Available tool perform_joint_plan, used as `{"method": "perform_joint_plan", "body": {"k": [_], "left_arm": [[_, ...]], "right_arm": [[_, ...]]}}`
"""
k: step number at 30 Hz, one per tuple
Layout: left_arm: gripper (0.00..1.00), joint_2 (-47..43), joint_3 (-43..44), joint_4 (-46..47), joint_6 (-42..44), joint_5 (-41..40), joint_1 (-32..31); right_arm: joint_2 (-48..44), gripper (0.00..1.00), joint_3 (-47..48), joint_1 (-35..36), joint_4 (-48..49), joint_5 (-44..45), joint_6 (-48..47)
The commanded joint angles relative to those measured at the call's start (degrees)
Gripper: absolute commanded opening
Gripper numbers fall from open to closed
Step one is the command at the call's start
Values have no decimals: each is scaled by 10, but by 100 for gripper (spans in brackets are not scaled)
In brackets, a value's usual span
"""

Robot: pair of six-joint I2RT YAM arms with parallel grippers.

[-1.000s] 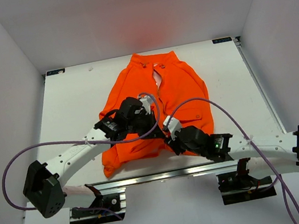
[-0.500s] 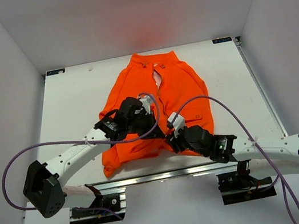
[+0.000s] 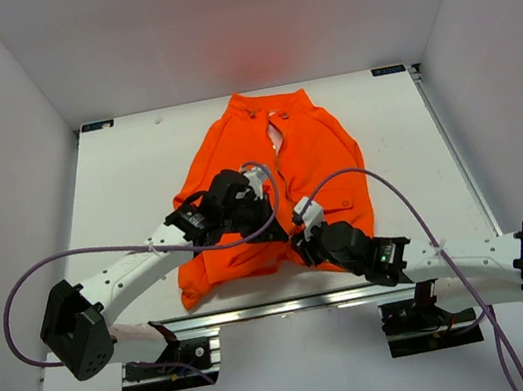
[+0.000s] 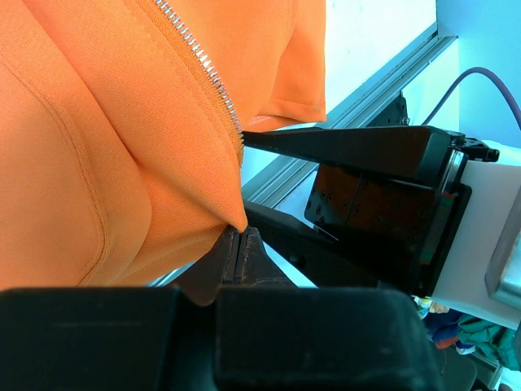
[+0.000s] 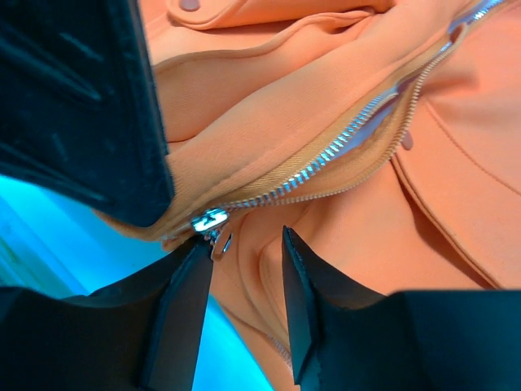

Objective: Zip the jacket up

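The orange jacket (image 3: pixel 310 151) lies on the white table, collar at the far side, front mostly unzipped. My left gripper (image 3: pixel 280 233) is shut on the jacket's bottom hem corner (image 4: pixel 232 218) beside the zipper teeth (image 4: pixel 203 69). My right gripper (image 3: pixel 300 239) is open just below it. In the right wrist view the silver zipper slider (image 5: pixel 209 221) sits at the bottom of the open zipper (image 5: pixel 342 147), and its small pull tab (image 5: pixel 220 243) hangs next to my left fingertip (image 5: pixel 195 269), between the open jaws. The left gripper's dark finger (image 5: pixel 89 122) shows at upper left.
A metal rail (image 3: pixel 261 309) runs along the table's near edge just to the near side of both grippers. White enclosure walls (image 3: pixel 13 108) surround the table. Purple cables (image 3: pixel 70 260) loop over both arms. A flapped pocket with a snap (image 3: pixel 346 203) lies right of the zipper.
My right gripper has shifted slightly left and nearer the hem's zipper end. The left gripper and jacket have stayed put.
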Motion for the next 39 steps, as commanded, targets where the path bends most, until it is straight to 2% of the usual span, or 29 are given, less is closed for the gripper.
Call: {"method": "perform_joint_plan", "body": {"k": [1, 6, 10, 12, 13, 17, 23, 29, 39], "left_arm": [[0, -15, 21, 3, -2, 6, -5], [0, -14, 17, 7, -2, 7, -5], [0, -9, 21, 4, 0, 9, -5], [0, -7, 22, 1, 1, 7, -6], [0, -7, 23, 0, 1, 7, -5], [0, -8, 21, -4, 1, 4, -5], [0, -13, 21, -26, 4, 2, -6], [0, -7, 14, -57, 9, 13, -6], [0, -23, 5, -99, 9, 22, -5]], "right_arm": [[4, 43, 12, 3, 41, 37, 2], [-5, 33, 9, 3, 45, 37, -10], [-4, 13, 10, 3, 53, -1, -26], [-1, 7, 10, 4, 53, -18, -30], [1, 0, 12, 4, 50, -20, -32], [1, 0, 15, 4, 44, -11, -31], [1, 0, 34, 3, 27, 69, -15], [46, 0, 82, -4, -6, 127, -20], [75, 0, 128, -65, -38, 110, -27]]}}
